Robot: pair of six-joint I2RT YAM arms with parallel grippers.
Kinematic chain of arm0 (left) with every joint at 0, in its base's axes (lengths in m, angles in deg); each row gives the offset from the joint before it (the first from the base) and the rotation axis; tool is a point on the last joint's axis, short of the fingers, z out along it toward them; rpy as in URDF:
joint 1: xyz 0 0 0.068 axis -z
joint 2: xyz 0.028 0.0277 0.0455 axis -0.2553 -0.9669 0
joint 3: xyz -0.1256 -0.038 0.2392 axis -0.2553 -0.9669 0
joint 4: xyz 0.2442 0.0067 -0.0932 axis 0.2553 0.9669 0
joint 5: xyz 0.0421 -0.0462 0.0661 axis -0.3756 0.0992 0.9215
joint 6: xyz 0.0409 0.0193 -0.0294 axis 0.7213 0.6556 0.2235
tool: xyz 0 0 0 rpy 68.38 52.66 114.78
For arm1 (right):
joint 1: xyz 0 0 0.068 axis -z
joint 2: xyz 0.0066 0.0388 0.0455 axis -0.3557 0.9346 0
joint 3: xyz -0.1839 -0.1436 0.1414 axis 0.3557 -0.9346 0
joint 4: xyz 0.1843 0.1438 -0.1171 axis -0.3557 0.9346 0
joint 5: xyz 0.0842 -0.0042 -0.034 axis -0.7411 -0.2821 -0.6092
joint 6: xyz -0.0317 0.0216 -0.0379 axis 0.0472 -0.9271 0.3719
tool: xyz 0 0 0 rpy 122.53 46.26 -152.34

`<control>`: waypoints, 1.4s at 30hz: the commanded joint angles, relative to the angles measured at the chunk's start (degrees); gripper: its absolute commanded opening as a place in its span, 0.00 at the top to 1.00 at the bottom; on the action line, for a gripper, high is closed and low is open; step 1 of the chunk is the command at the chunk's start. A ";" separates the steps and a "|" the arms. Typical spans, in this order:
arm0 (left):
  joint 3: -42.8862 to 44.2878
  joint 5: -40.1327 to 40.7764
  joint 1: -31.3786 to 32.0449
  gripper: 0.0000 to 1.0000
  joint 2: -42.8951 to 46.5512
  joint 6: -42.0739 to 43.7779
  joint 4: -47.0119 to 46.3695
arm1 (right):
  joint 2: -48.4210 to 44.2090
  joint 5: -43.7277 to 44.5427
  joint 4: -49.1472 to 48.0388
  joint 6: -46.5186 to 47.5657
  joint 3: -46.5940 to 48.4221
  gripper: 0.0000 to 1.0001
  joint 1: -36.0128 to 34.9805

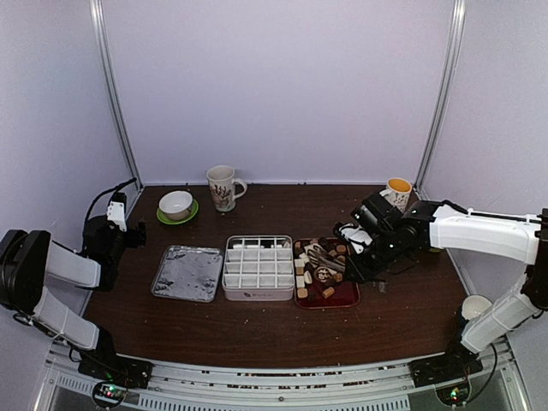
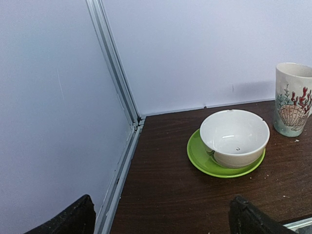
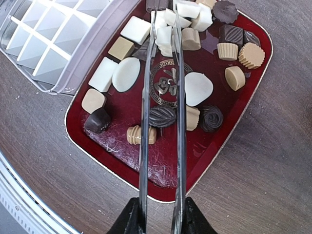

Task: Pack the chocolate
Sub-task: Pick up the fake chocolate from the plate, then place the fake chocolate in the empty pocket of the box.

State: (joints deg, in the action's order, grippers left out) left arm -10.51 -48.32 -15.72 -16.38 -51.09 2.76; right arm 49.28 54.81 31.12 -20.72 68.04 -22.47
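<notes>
- right gripper (image 3: 158, 222) is clamped on the tongs (image 3: 145, 146), blades reaching to 12 o'clock over the red tray (image 3: 122, 163)
- chocolate (image 3: 197, 87) sits loose in that tray, with a dark leaf piece (image 3: 162, 116) between the blades
- tray's at 3 o'clock of the white divided box (image 3: 58, 44)
- left gripper (image 2: 161, 222) is spread wide with nothing in it, bowl (image 2: 234, 136) at its 1 o'clock

Dark wood table (image 1: 257, 325), kinda crumby. Sitting on it: a green saucer (image 1: 193, 211) and a patterned mug (image 1: 223, 188) upper left, a yellow-lined mug (image 1: 397, 192) upper right, and mid-frame in a row, a silvery flat tray (image 1: 187, 273), a white divided box (image 1: 257, 294) and a dark-red tray (image 1: 344, 298).
</notes>
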 commanded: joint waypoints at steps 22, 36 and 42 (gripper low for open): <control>-0.15 -0.53 -0.43 0.02 -0.31 -0.48 -2.76 | -4.01 -1.98 -1.00 0.46 5.18 0.78 0.24; -0.21 -0.56 -0.43 0.02 -0.31 -0.48 -2.77 | -1.65 -13.04 -14.56 -4.64 6.68 0.80 -0.22; -0.20 -0.57 -0.47 0.02 -0.28 -0.47 -2.78 | 3.64 -13.76 -19.98 -6.08 8.33 0.80 -1.48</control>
State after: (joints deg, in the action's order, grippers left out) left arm -10.51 -48.32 -15.72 -16.38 -51.09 2.78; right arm 49.77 42.92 17.22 -25.00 73.78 -23.22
